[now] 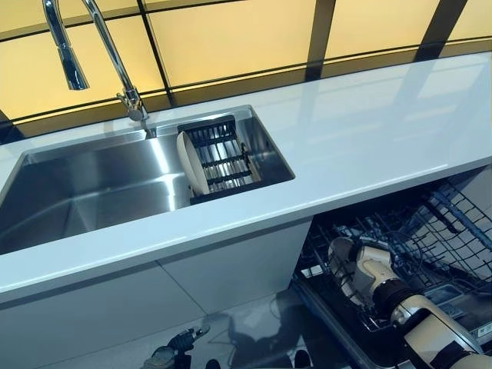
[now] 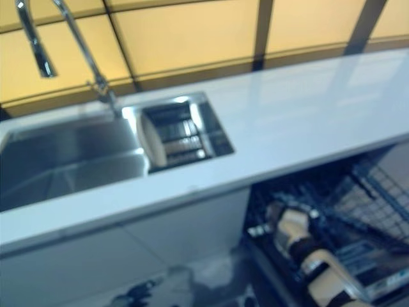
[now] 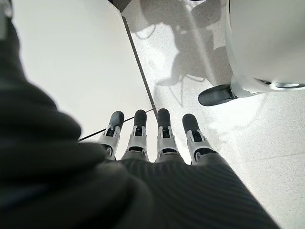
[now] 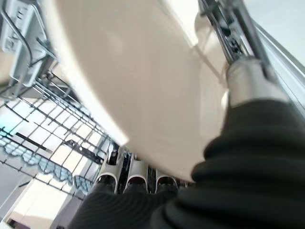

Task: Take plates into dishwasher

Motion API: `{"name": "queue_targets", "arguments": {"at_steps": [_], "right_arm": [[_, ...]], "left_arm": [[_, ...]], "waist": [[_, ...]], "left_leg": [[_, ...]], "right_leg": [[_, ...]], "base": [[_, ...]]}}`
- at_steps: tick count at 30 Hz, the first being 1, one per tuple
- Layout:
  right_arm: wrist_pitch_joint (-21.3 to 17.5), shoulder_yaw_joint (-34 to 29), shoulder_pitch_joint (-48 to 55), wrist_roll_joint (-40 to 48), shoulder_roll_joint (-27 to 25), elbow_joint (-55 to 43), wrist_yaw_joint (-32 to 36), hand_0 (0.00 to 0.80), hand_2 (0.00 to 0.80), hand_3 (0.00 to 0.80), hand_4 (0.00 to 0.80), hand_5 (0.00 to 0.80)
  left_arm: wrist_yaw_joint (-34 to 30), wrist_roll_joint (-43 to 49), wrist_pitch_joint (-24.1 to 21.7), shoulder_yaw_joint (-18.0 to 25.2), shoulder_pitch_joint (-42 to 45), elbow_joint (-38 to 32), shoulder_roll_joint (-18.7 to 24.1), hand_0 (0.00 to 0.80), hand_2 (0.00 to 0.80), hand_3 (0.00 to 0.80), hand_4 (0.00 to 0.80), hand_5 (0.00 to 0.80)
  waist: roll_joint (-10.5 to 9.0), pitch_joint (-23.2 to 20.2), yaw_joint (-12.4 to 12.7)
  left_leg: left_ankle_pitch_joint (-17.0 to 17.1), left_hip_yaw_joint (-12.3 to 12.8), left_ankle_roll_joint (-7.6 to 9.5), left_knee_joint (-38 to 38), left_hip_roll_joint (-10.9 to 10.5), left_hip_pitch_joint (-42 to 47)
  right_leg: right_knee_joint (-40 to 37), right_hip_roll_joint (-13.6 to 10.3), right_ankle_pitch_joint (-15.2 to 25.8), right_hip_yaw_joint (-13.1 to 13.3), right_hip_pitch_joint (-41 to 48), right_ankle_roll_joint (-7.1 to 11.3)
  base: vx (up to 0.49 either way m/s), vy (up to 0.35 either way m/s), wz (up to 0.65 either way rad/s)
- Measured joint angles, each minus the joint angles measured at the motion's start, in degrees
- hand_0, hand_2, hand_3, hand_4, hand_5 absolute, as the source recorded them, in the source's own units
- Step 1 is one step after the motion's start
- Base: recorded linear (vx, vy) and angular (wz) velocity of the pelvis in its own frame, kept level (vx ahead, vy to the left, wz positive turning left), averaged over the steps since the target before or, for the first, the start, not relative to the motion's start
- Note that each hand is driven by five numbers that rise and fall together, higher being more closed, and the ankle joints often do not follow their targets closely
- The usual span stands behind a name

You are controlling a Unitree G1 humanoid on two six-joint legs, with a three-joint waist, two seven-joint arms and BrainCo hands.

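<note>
A cream plate (image 4: 143, 90) is being let go by the right hand (image 1: 361, 269) low inside the open dishwasher, in the wire lower rack (image 1: 453, 223); in the right wrist view the fingers (image 4: 136, 179) are seen curled under the plate's rim as the hand opens. A second plate (image 1: 191, 163) stands on edge in the dark drainer basket (image 1: 223, 154) set in the steel sink (image 1: 84, 192), beside the tap (image 1: 115, 61).

The left hand (image 3: 152, 138) hangs by the white cabinet front (image 3: 71, 62) below the counter (image 1: 369, 138), its fingers straight and close together, holding nothing.

Several risks are judged from here. The plate could be knocked against the rack's tines if the hand catches it while drawing away, and chipping or jamming would follow. If it is not well seated between tines, it could tip flat or slide. The grip lies near the rim only, so slipping is possible.

No brand, label or writing can be read on any of these things.
</note>
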Motion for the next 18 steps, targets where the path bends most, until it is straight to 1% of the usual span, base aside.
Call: {"name": "queue_targets", "arguments": {"at_steps": [2, 5, 7, 8, 11, 13, 14, 16, 18], "right_arm": [[0.0, -1.7, 1.3, 0.0, -0.8, -2.4, -0.1, 0.000, 0.000, 0.000, 0.000, 0.000], [0.0, -5.9, 4.0, 0.1, -2.1, -8.5, 0.1, 0.000, 0.000, 0.000, 0.000, 0.000], [0.0, -8.8, 5.8, -0.1, -3.6, -13.6, 1.8, 0.000, 0.000, 0.000, 0.000, 0.000], [-0.1, -10.4, 6.3, -0.2, -4.6, -16.8, 3.2, 0.000, 0.000, 0.000, 0.000, 0.000], [-0.5, -15.6, 8.4, -2.2, -9.9, -26.2, 8.6, 0.000, 0.000, 0.000, 0.000, 0.000], [-1.2, -19.9, 10.1, -3.5, -14.8, -31.7, 11.9, 0.000, 0.000, 0.000, 0.000, 0.000], [-1.3, -22.1, 10.4, -3.6, -16.6, -33.1, 13.5, 0.000, 0.000, 0.000, 0.000, 0.000], [-2.0, -26.5, 11.0, -3.6, -20.0, -35.5, 16.5, 0.000, 0.000, 0.000, 0.000, 0.000], [-2.5, -28.8, 11.0, -3.5, -22.1, -35.9, 18.2, 0.000, 0.000, 0.000, 0.000, 0.000]], "left_arm": [[0.0, 0.0, 0.0, 0.1, 0.0, 0.0, 0.0, 0.000, 0.000, 0.000, 0.000, 0.000], [0.0, 0.0, 0.0, 0.4, 0.3, 0.0, 0.1, 0.000, 0.000, 0.000, 0.000, 0.000], [0.1, 0.0, 0.0, 1.4, 0.4, -0.3, 0.1, 0.000, 0.000, 0.000, 0.000, 0.000], [0.1, 0.0, 0.0, 1.5, 0.6, -0.3, 0.4, 0.000, 0.000, 0.000, 0.000, 0.000], [0.2, 0.0, 0.0, 3.3, 1.2, -0.3, 0.4, 0.000, 0.000, 0.000, 0.000, 0.000], [0.4, 0.0, 0.0, 4.2, 1.4, -0.3, 0.5, 0.000, 0.000, 0.000, 0.000, 0.000], [0.6, 0.0, 0.0, 4.5, 1.4, -0.3, 0.5, 0.000, 0.000, 0.000, 0.000, 0.000], [0.7, 0.0, 0.0, 6.0, 1.5, -0.3, 0.5, 0.000, 0.000, 0.000, 0.000, 0.000], [0.8, 0.0, -0.1, 6.4, 1.5, -0.3, 0.7, 0.000, 0.000, 0.000, 0.000, 0.000]], "waist": [[-0.28, 0.2, 0.0], [-1.21, 0.8, -0.2], [-2.02, 1.3, -0.8], [-2.39, 1.5, -1.6], [-3.66, 2.1, -2.9], [-4.25, 2.3, -3.3], [-4.71, 2.3, -4.7], [-5.35, 2.5, -5.3], [-5.91, 2.5, -6.2]], "left_leg": [[0.0, 0.0, 0.01, 0.0, 0.0, 0.0], [0.0, 0.1, 0.02, 0.0, 0.0, 0.0], [0.0, 0.1, 0.02, 0.0, -0.1, 0.0], [0.0, 0.2, 0.02, 0.0, -0.1, 0.0], [-0.1, 1.2, -0.02, 0.0, -0.2, 0.1], [0.0, 1.7, -0.17, 0.0, -0.3, 0.1], [0.1, 1.8, -0.30, 0.0, -0.4, 0.3], [0.1, 2.1, -0.32, 0.0, -0.3, 0.4], [0.0, 2.6, -0.40, 0.0, -0.2, 0.6]], "right_leg": [[0.0, 0.0, 0.0, 0.0, 0.0, 0.05], [0.0, 0.0, -0.2, 0.1, -0.1, 0.23], [0.0, 0.0, -0.2, 0.2, -0.1, 0.25], [0.0, 0.0, -0.2, 0.2, -0.1, 0.27], [0.0, 0.0, -0.1, 1.3, -0.7, 0.38], [0.1, 0.0, 0.1, 1.8, -0.9, 0.20], [0.1, 0.1, 0.2, 1.9, -0.9, 0.19], [0.1, 0.2, 0.2, 2.2, -0.9, 0.19], [0.1, 0.4, 0.3, 2.6, -1.0, 0.16]], "base": [[0.000, 0.000, 0.00], [0.000, 0.000, 0.00], [0.000, 0.000, 0.00], [-0.014, 0.015, -0.05], [-0.006, 0.018, -0.16], [0.012, 0.019, -0.13], [0.022, 0.008, -0.06], [0.027, 0.002, -0.09], [0.025, 0.001, -0.13]]}}
